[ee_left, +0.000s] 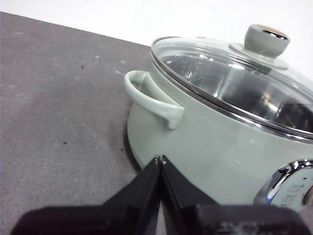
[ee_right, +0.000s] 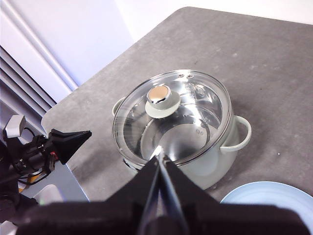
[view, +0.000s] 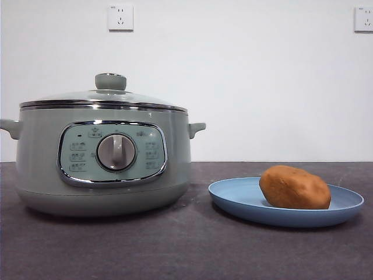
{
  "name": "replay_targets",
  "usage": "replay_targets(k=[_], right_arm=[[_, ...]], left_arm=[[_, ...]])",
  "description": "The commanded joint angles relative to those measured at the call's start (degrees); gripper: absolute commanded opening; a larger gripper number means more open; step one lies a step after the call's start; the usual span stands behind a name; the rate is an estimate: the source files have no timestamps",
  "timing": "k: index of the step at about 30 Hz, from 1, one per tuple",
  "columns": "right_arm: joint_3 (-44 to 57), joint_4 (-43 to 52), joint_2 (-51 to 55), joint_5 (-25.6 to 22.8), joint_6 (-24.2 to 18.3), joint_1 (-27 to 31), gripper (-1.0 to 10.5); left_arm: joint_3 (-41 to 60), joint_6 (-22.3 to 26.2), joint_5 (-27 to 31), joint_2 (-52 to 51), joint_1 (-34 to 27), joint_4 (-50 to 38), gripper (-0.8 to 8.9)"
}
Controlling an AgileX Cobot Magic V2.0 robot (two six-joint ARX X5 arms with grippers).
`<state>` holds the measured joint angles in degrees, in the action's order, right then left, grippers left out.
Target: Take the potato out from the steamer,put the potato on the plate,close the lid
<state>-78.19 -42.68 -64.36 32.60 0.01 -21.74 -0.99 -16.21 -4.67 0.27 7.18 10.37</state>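
The sage-green steamer (view: 105,157) stands at the left of the table with its glass lid (view: 105,96) resting on it. The orange-brown potato (view: 294,187) lies on the light-blue plate (view: 233,198) at the right. My left gripper (ee_left: 160,158) is shut and empty, low beside the steamer (ee_left: 205,142) near its side handle (ee_left: 151,100). My right gripper (ee_right: 159,154) is shut and empty, held high above the steamer (ee_right: 215,161), looking down on the lid (ee_right: 171,117) and its knob (ee_right: 161,98). The plate's edge (ee_right: 274,198) shows there; the potato is out of that view.
The other arm's shut black gripper (ee_right: 68,142) shows beside the steamer in the right wrist view. The dark grey table (view: 186,251) ends at a white wall with two sockets (view: 120,17). The table edge (ee_right: 63,161) drops off beside the steamer.
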Motion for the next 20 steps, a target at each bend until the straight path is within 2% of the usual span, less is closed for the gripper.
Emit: replay_targets(k=[1,13,18,20], right_arm=[[-0.2,0.2,-0.1,0.0,-0.3,0.0,0.0],[-0.2,0.2,0.1,-0.1,-1.1,0.0,0.0],[-0.2,0.7,2.5,-1.6,-1.4,2.6,0.0],[0.1,1.1,3.9,-1.6,-3.2,3.9,0.0]], left_arm=[[0.8,-0.3,0.1,-0.2,-0.2,-0.2,-0.01],[0.8,-0.3,0.1,-0.2,-0.2,-0.2,-0.01],[0.8,-0.3,0.1,-0.2,-0.2,-0.2,-0.01],[0.8,-0.3,0.1,-0.2,-0.2,-0.2,-0.01]])
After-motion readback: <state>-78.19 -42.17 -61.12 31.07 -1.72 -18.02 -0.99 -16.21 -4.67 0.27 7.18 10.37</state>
